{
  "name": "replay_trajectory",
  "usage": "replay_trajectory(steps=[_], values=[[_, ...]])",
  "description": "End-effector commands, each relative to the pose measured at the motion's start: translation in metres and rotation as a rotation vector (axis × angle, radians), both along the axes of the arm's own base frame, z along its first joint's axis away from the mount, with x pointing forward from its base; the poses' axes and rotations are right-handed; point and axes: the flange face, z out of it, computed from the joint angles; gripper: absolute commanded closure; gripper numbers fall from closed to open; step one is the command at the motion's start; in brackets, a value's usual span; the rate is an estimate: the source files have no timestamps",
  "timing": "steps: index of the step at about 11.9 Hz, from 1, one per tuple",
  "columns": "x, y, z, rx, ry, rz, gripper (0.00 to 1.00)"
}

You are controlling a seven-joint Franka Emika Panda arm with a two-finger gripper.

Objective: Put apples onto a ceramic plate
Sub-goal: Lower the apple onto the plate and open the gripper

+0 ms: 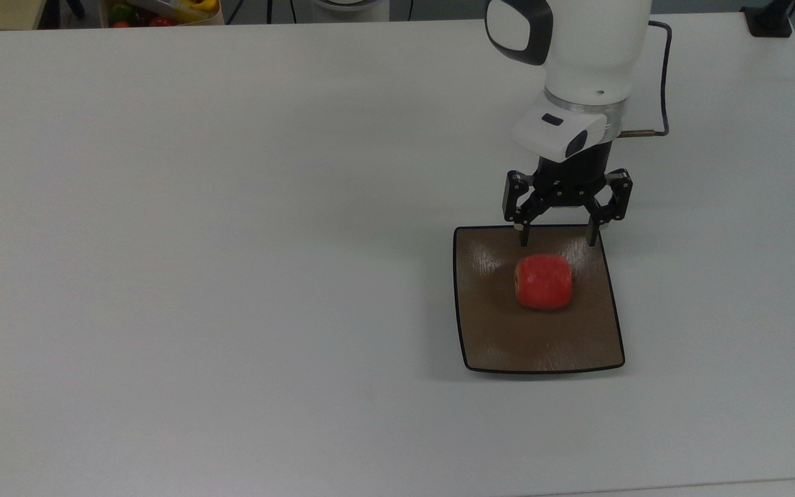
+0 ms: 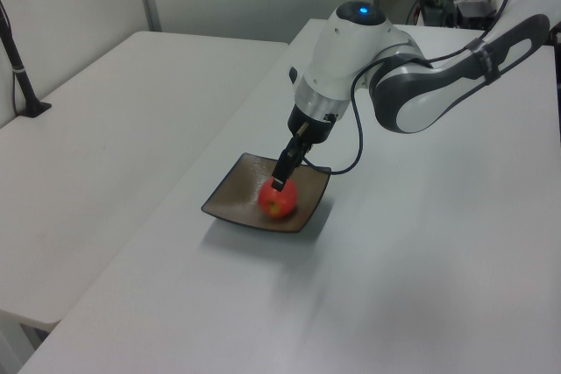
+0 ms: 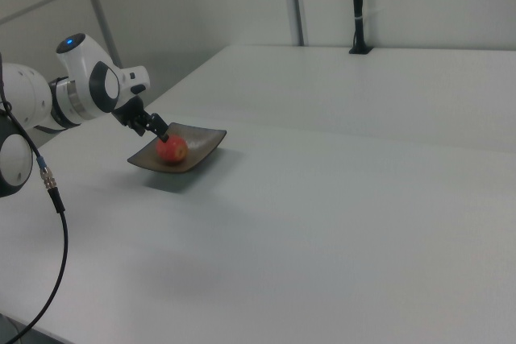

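Resting near the middle of the ceramic plate (image 1: 487, 338), the apple (image 1: 543, 281) is free of my gripper (image 1: 557, 241), whose fingers stand spread wide above the plate's near edge, touching nothing. I judge the placing done; what is left is lifting clear of the plate, away over the desk (image 1: 232, 241).

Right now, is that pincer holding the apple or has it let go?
Pincer: open, holding nothing. The apple lies free on the brown plate.
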Motion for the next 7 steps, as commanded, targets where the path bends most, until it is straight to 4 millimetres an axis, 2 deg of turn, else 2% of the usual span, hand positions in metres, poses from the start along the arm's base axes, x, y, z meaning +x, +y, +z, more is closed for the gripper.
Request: replay_trajectory(steps=[1, 2, 4, 7], values=[[-0.002, 0.006, -0.002, -0.008, -0.020, 0.000, 0.11], [-0.001, 0.003, -0.001, -0.008, -0.020, -0.005, 0.11], [-0.006, -0.005, 0.021, -0.028, -0.010, -0.012, 0.09], [-0.022, -0.031, 0.045, -0.154, 0.136, 0.022, 0.00]])
